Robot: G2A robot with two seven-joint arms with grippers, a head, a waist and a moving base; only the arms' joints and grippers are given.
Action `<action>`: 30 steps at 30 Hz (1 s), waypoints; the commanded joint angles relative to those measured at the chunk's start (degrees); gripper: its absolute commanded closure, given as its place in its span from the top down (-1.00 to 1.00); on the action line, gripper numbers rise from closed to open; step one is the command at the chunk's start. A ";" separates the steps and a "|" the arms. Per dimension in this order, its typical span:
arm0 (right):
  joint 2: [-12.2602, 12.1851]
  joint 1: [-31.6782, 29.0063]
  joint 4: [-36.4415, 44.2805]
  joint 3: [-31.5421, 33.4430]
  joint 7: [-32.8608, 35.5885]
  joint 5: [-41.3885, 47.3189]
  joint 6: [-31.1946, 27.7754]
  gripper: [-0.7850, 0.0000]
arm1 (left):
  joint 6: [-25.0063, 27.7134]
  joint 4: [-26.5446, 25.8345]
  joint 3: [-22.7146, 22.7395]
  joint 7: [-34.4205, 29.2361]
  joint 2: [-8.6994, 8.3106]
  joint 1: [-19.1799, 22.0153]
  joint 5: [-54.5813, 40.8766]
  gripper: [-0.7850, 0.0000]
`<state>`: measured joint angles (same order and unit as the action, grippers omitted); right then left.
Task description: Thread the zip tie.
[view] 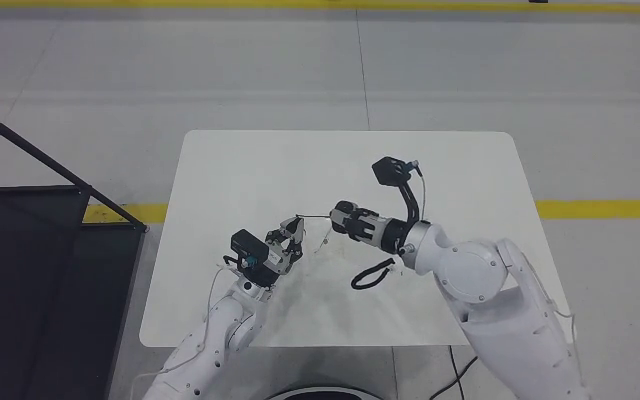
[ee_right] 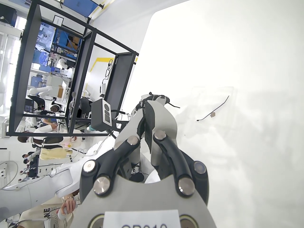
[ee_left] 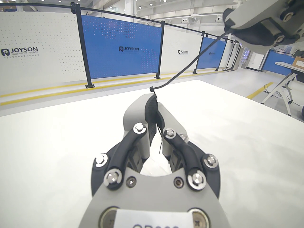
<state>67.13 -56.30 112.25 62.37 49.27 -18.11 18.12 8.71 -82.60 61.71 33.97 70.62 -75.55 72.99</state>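
A thin black zip tie (ee_left: 185,68) is stretched in the air between my two grippers above the white table (view: 450,180). My left gripper (ee_left: 153,100) is shut on it; the small square head (ee_left: 152,88) sits just past its fingertips and a short end hangs behind the pads. From the head the strap curves up to my right gripper (ee_left: 228,28), which is shut on the far end. From above, the left gripper (view: 296,222) and right gripper (view: 335,213) face each other near the table's middle, the zip tie (view: 318,215) spanning the gap. The right gripper (ee_right: 148,105) points at the left one.
A short loose black strip (ee_right: 215,110) with a small tan bit lies flat on the table beside the grippers. A black metal frame (view: 50,260) stands off the table's left side. The white surface extends widely behind and to the right.
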 commanded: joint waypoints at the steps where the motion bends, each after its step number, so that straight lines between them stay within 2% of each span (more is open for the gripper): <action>1: -0.03 0.34 -0.30 0.04 1.37 0.82 -0.83 -1.00 | 0.00 0.00 0.00 0.00 0.00 0.00 0.00 -1.00; 10: -0.06 1.19 -1.42 0.23 2.62 2.06 -1.68 -1.00 | 0.00 0.00 0.00 0.00 0.00 0.00 0.00 -1.00; 22: 0.40 2.64 -3.29 -0.22 1.27 5.65 0.16 -1.00 | 0.00 0.00 0.00 0.00 0.00 0.00 0.00 -1.00; 30: 0.59 3.36 -3.91 -1.09 0.80 6.31 -0.77 -1.00 | 0.00 0.00 0.00 0.00 0.00 0.00 0.00 -1.00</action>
<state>67.69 -52.94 108.41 61.28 50.41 -12.05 17.60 8.71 -82.60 61.71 33.97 70.62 -75.55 72.99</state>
